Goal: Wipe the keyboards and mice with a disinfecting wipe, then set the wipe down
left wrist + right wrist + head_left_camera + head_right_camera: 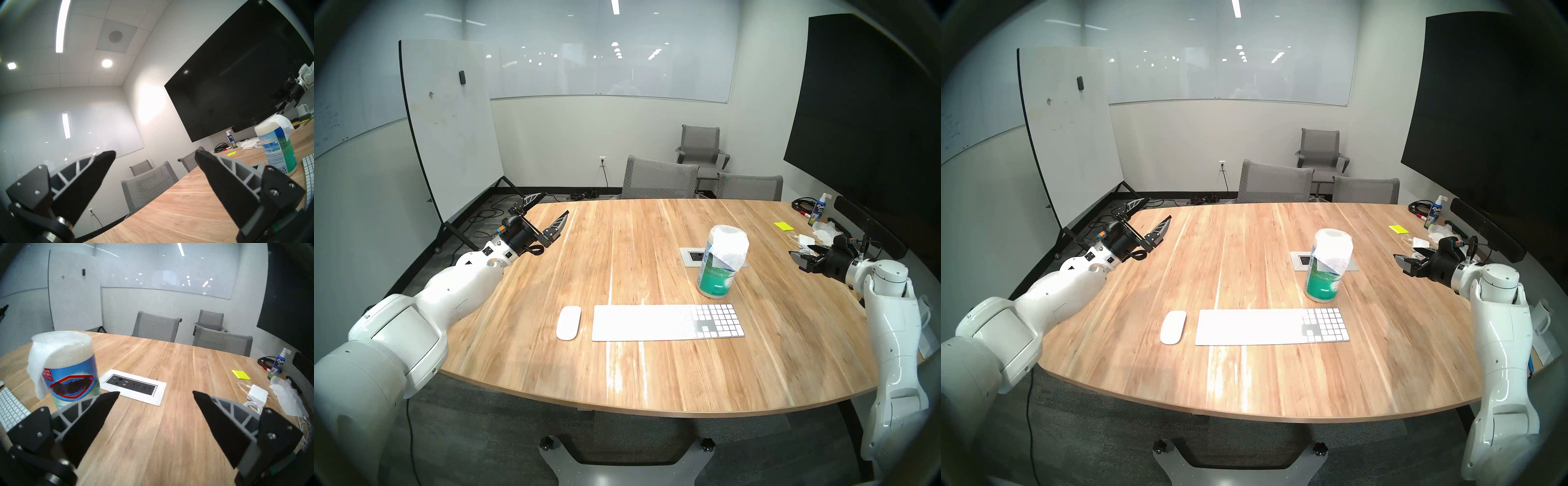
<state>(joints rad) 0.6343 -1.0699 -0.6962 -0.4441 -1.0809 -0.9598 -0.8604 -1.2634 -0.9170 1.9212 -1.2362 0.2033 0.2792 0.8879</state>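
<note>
A slim white keyboard [668, 322] lies near the table's front edge, with a glossy white mouse [568, 322] just to its left. Behind the keyboard stands a blue-green wipes canister [717, 281]. A white wipe [729, 254] is draped over its top and hangs down one side, also seen in the right wrist view [38, 361]. My left gripper [555, 203] hovers open and empty over the table's far left corner. My right gripper [795, 260] is open and empty at the right edge, level with the canister [71, 377] and apart from it.
A white outlet plate [694, 256] is set in the table behind the canister. At the far right lie a power adapter [806, 239] with cable, crumpled tissue [826, 232], yellow notes [783, 225] and a spray bottle [819, 208]. Grey chairs [660, 178] stand behind the table.
</note>
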